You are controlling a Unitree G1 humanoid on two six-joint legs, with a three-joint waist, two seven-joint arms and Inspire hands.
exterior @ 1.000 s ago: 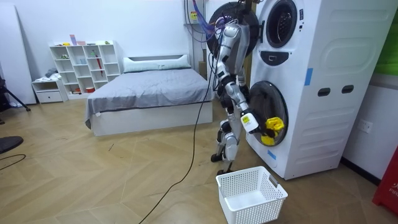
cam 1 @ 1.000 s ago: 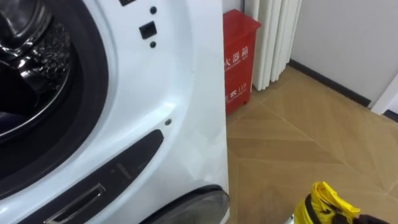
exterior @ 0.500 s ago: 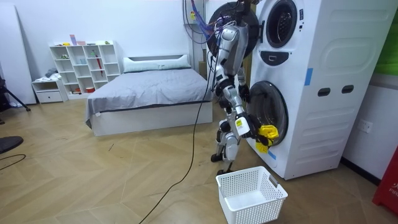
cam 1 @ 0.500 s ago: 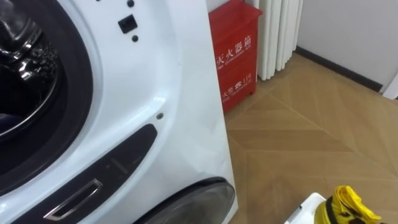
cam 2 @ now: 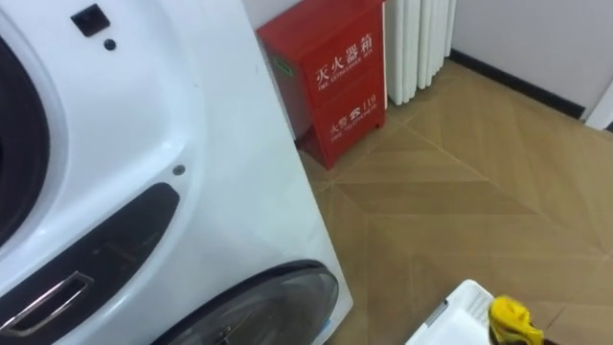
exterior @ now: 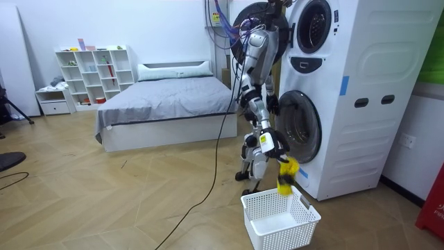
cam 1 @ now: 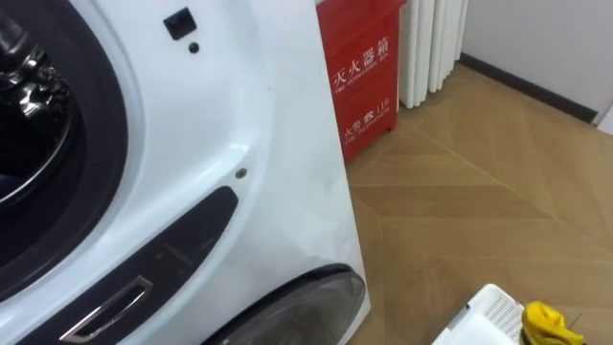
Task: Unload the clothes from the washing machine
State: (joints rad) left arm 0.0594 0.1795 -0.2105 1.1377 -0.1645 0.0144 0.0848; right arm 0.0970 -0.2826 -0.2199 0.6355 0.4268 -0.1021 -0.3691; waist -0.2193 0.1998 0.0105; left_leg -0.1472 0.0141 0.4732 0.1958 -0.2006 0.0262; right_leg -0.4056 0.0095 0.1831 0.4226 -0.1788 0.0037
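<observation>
Silver-grey limbs, black joints, white-tagged right hand (exterior: 271, 144)

— Is the room bright?
— Yes, evenly lit; the washing machine (cam 1: 239, 115) has a soft sheen on its white front.
— Any glare?
— Small highlights glint on the drum (cam 1: 34, 81). The floor (cam 1: 479, 201) carries only faint shadows.

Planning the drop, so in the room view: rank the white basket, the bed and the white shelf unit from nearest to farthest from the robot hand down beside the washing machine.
1. White basket, on the floor just below the right robot hand.
2. Bed, toward the room view's left.
3. White shelf unit, against the far wall beyond the bed.
</observation>
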